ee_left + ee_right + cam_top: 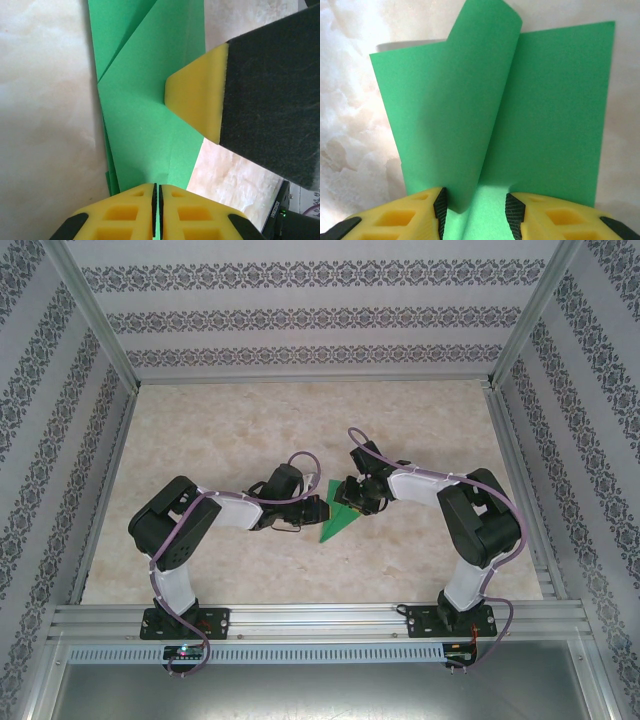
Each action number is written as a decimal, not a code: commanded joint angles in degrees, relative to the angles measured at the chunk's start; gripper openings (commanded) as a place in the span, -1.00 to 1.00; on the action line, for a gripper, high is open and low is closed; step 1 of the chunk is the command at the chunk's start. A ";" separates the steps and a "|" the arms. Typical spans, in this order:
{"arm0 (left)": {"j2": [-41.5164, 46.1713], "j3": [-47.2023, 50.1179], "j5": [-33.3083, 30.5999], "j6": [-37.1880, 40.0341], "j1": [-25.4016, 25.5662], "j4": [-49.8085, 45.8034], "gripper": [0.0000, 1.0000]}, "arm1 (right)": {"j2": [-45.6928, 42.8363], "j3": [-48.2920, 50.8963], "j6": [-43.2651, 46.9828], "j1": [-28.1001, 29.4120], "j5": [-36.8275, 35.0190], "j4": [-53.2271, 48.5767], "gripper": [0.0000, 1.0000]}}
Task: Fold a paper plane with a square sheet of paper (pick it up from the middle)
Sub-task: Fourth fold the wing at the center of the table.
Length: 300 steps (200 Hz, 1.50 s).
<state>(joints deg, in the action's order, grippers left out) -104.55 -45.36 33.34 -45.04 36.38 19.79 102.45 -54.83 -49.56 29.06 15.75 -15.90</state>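
Note:
The square sheet of paper (337,521) is bright green, folded into a narrow triangle on the table between both arms. My left gripper (317,509) sits at its left edge. In the left wrist view the jaws (157,188) are shut, with a thin edge of the green paper (145,115) pinched between the pads. My right gripper (352,496) is at the paper's upper end. Its jaws (475,206) stand apart, and a raised flap of the paper (455,115) curls up between them, against the left pad. One right finger (196,100) rests on the sheet.
The marble-patterned table (250,430) stretches bare behind the arms. Patterned walls and metal frame posts (95,320) enclose it on three sides. An aluminium rail (320,618) runs along the near edge.

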 commanded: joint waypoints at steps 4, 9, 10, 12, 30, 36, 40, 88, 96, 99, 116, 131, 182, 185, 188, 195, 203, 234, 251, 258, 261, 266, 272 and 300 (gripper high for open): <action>-1.24 -1.22 -0.64 1.41 0.36 -2.00 -0.73 | 8.41 4.30 0.13 0.69 -8.23 -7.06 -0.15; -1.35 -1.30 -0.69 1.39 0.36 -2.10 -0.73 | 8.57 4.21 0.08 0.81 -8.32 -7.25 -0.15; -1.35 -1.35 -0.67 1.42 0.36 -2.11 -0.73 | 8.61 4.21 0.08 0.82 -8.39 -7.28 -0.15; -1.40 -1.34 -0.63 1.37 0.34 -2.12 -0.73 | 8.63 4.14 0.08 0.87 -8.41 -7.27 -0.15; -1.62 -1.46 -0.62 1.40 0.34 -2.31 -0.73 | 9.12 3.81 0.25 1.13 -8.58 -7.63 -0.15; -1.68 -1.53 -0.58 1.42 0.28 -2.48 -0.73 | 9.30 3.72 0.26 1.24 -8.69 -7.75 -0.15; -1.78 -1.61 -0.56 1.41 0.35 -2.48 -0.73 | 9.46 3.67 0.29 1.32 -8.80 -7.91 -0.15; -2.09 -1.66 -0.25 1.43 0.35 -2.74 -0.73 | 10.83 2.94 0.52 2.05 -9.53 -8.62 -0.15; -2.12 -1.61 -0.19 1.39 0.36 -2.82 -0.73 | 11.05 2.85 0.61 2.22 -9.71 -8.66 -0.15; -2.08 -1.59 -0.21 1.40 0.36 -2.84 -0.73 | 11.14 2.76 0.61 2.30 -9.77 -8.69 -0.15; -2.02 -1.57 0.08 1.45 0.35 -2.83 -0.73 | 11.57 2.61 0.86 2.49 -9.88 -8.97 -0.15; -1.51 -1.58 0.14 1.50 0.31 -2.83 -0.72 | 11.92 2.48 0.79 2.66 -9.94 -8.97 -0.15; 2.92 -2.20 -0.87 2.49 0.31 -3.71 -0.67 | 12.42 2.72 0.74 2.71 -10.67 -9.15 -0.15; 2.87 -2.35 -0.74 2.53 0.27 -3.75 -0.67 | 12.38 2.79 0.70 2.75 -10.68 -9.15 -0.15; 2.80 -2.47 -0.67 2.53 0.25 -3.69 -0.67 | 12.48 2.74 0.71 2.73 -10.65 -9.08 -0.15; 2.63 -2.70 -0.37 2.66 0.28 -3.79 -0.67 | 12.51 2.79 0.61 2.77 -10.61 -9.03 -0.15; 2.23 -3.20 0.34 2.67 0.30 -3.80 -0.67 | 12.58 2.63 0.61 2.75 -10.50 -9.05 -0.15; 0.69 -4.37 1.14 3.53 0.36 -5.10 -0.68 | 12.51 2.58 0.61 2.76 -9.96 -8.97 -0.13; -0.01 -4.83 1.54 3.42 0.36 -5.20 -0.69 | 12.36 2.55 0.52 2.72 -9.68 -8.85 -0.13; -0.36 -5.12 1.48 3.46 0.36 -5.60 -0.69 | 12.33 2.60 0.53 2.76 -9.75 -8.81 -0.13; -0.50 -5.17 1.43 3.53 0.36 -5.82 -0.69 | 12.33 2.59 0.50 2.71 -9.69 -8.88 -0.13; -0.64 -5.24 1.30 3.47 0.36 -6.06 -0.69 | 12.33 2.56 0.50 2.76 -9.81 -8.97 -0.13; -0.88 -5.27 1.07 3.56 0.40 -6.43 -0.69 | 12.42 2.45 0.44 2.76 -9.98 -9.05 -0.13; -1.59 -5.26 0.32 3.68 0.38 -7.00 -0.72 | 12.67 2.58 0.25 2.77 -10.73 -9.50 -0.13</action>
<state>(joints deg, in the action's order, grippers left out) -104.51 -49.28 33.85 -42.65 36.38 15.29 104.20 -57.71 -49.54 31.03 11.77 -19.70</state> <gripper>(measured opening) 0.144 0.435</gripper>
